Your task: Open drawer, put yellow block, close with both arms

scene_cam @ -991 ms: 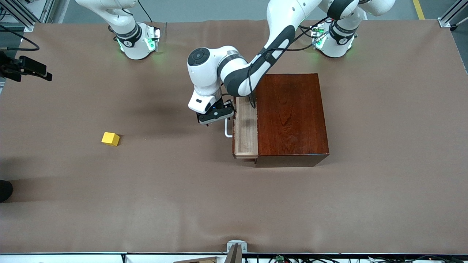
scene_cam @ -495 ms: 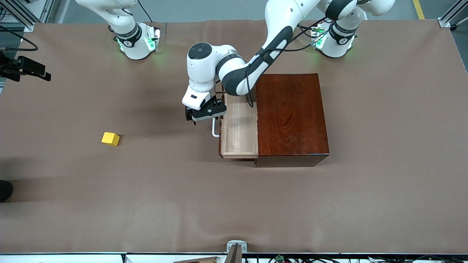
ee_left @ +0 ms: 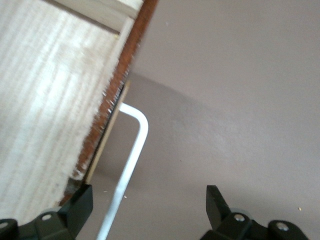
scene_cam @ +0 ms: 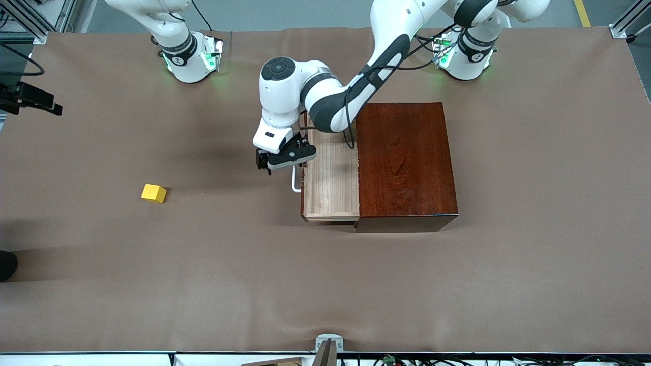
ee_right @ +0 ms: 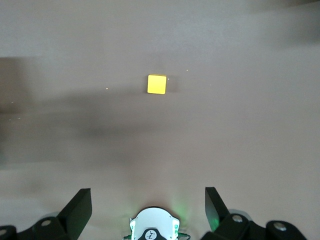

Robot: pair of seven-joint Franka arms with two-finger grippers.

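The drawer (scene_cam: 330,183) was pulled out of the wooden box (scene_cam: 405,162) toward the right arm's end of the table, and its tray was bare. The left gripper (scene_cam: 283,160) hovered over the white handle (scene_cam: 294,181), its fingers spread wide with the bar between them and touching neither.

The yellow block (scene_cam: 153,193) lay on the table well apart from the drawer, toward the right arm's end, and slightly nearer to the front camera than the handle. The right gripper (ee_right: 147,207) hung high above its own base, open and holding nothing, with the block in its view. The right arm seemed the nearer one for the pick.

I counted one block, one drawer, two arms.
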